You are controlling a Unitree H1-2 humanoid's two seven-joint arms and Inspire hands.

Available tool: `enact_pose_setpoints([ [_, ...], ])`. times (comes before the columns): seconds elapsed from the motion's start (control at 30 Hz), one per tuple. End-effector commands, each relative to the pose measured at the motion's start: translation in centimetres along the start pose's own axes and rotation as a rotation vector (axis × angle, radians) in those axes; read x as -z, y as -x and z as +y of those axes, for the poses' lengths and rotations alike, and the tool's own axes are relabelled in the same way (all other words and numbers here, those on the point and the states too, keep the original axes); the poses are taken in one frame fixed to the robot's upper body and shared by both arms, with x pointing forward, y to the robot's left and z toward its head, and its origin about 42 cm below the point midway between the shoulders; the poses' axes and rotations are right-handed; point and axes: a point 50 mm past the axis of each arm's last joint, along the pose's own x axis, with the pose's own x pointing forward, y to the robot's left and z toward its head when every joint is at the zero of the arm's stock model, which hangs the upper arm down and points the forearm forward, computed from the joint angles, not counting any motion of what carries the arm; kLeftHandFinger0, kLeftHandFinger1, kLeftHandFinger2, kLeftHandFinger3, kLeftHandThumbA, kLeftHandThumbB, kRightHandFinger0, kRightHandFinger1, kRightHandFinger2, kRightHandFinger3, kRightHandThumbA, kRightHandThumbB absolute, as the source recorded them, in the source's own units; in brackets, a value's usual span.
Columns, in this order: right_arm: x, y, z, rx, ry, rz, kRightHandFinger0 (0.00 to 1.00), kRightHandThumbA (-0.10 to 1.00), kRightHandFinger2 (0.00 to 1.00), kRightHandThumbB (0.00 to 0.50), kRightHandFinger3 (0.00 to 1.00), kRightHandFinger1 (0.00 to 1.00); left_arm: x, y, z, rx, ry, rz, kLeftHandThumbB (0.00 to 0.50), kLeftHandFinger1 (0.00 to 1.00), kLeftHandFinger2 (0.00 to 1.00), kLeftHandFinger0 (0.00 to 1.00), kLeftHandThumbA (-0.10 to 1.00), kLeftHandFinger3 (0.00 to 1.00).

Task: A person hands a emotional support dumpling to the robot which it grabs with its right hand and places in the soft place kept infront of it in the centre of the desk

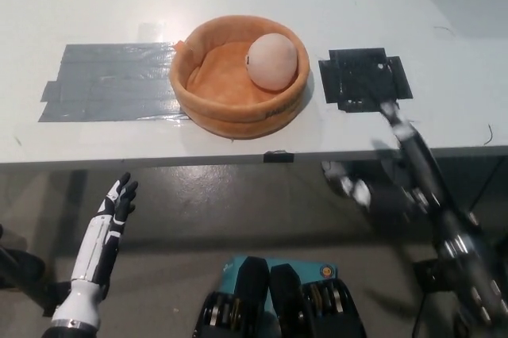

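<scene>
The pale, round emotional support dumpling [272, 61] lies inside the orange soft bowl-shaped bed [208, 104], against its right wall, on the white desk [79, 5]. My black right hand [389, 175] is across the desk's front edge at the right, blurred with motion, fingers spread apart and holding nothing. My white left hand [111, 215] rests open at the lower left, below the desk edge, fingers pointing up.
A grey tape patch [103, 92] lies on the desk left of the bed. A black tape patch [363, 78] lies right of it. The desk's front edge [159, 159] runs across the middle; dark floor lies below.
</scene>
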Motion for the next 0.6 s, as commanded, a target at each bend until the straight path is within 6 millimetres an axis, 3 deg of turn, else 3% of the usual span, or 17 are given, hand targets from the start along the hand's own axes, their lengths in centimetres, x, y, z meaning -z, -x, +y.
enact_pose_setpoints([
  [0.0,-2.0,6.5,-2.8,0.248,-0.11,-0.155,1.0,0.85,1.0,0.021,1.0,1.0,-0.4,0.3,-0.4,0.045,0.023,-0.017,0.119,1.0,1.0,1.0,1.0,1.0],
  [0.17,2.6,8.1,-1.3,0.241,-0.163,-0.001,1.0,0.8,1.0,0.057,1.0,1.0,0.4,1.4,-0.7,0.057,0.029,0.008,0.121,1.0,1.0,1.0,0.99,1.0],
  [0.27,7.0,9.9,-0.1,0.221,-0.145,0.154,1.0,0.8,1.0,0.056,1.0,1.0,1.1,2.7,-1.3,0.065,0.033,0.028,0.119,1.0,1.0,1.0,0.98,1.0],
  [0.4,8.2,10.5,0.6,0.189,-0.168,0.198,1.0,0.86,1.0,0.075,1.0,1.0,1.3,3.4,-1.6,0.068,0.033,0.041,0.133,1.0,1.0,1.0,0.98,1.0],
  [0.57,8.6,12.0,0.8,0.177,-0.166,0.206,1.0,0.82,1.0,0.09,1.0,1.0,1.7,4.3,-2.1,0.083,0.025,0.057,0.124,1.0,1.0,1.0,0.97,1.0],
])
